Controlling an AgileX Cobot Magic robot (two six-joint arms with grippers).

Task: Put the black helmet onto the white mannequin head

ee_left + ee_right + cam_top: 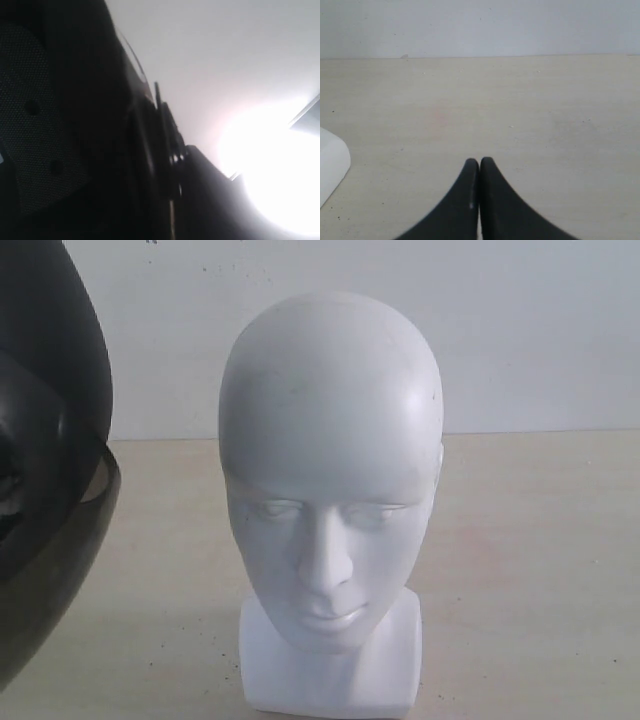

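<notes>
Helmet (pixel 50 390) left of head (pixel 330 440), not yet fitted. Right jaws clenched, empty; left jaws holding the helmet.

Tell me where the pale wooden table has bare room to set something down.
Free: the pale tabletop right of the glossy white mannequin head, back to the wall. Crowded: its left, where the glossy black rounded helmet with smoky visor is close beside it.

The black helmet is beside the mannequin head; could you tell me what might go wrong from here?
1. Swung across, the black helmet could clip the white mannequin head and topple it on its small base.
2. The right gripper is shut and away from the head, so nothing steadies it.
</notes>
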